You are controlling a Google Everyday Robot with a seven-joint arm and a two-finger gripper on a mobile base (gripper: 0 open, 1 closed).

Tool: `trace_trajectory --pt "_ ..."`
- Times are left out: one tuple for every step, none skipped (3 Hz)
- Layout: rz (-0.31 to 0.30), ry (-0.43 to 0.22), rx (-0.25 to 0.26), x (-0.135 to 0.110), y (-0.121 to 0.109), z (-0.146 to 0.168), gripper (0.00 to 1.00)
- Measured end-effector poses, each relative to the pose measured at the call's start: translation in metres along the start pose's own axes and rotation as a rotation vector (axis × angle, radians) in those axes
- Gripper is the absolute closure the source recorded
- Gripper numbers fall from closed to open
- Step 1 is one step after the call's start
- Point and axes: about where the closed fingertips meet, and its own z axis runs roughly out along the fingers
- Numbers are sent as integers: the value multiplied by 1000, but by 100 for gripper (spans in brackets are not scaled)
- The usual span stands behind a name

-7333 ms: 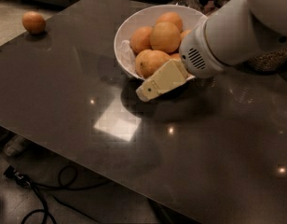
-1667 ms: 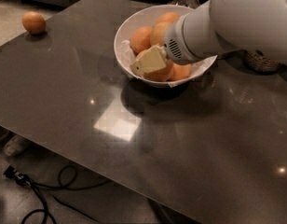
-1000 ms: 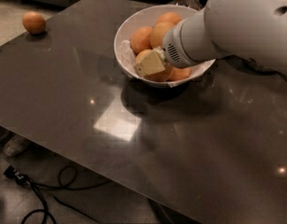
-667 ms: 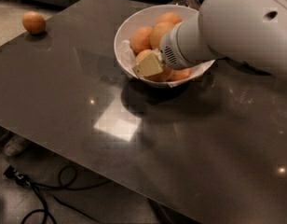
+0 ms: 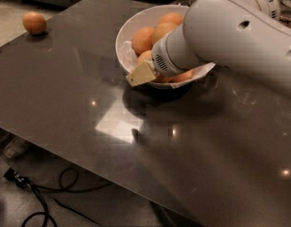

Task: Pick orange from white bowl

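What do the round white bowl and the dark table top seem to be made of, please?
The round white bowl looks like glazed ceramic, possibly plastic: smooth, glossy wall. The dark table top looks like polished stone or laminate: it mirrors lights. The gripper, apparently matte beige plastic, sits at the bowl's front rim.

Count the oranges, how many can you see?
6 oranges. One sits alone on the table's far-left corner; five show in the white bowl. The arm may hide more; the gripper is at the bowl's near rim.
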Motion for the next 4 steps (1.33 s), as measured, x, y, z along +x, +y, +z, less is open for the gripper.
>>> trace_trajectory --pt "-2 4 -2 -3 -2 10 21" --pt "0 8 -3 -4 -4 11 40" --pt "4 10 -3 -5 -7 10 63" --pt "10 12 -2 -5 -10 9 86"
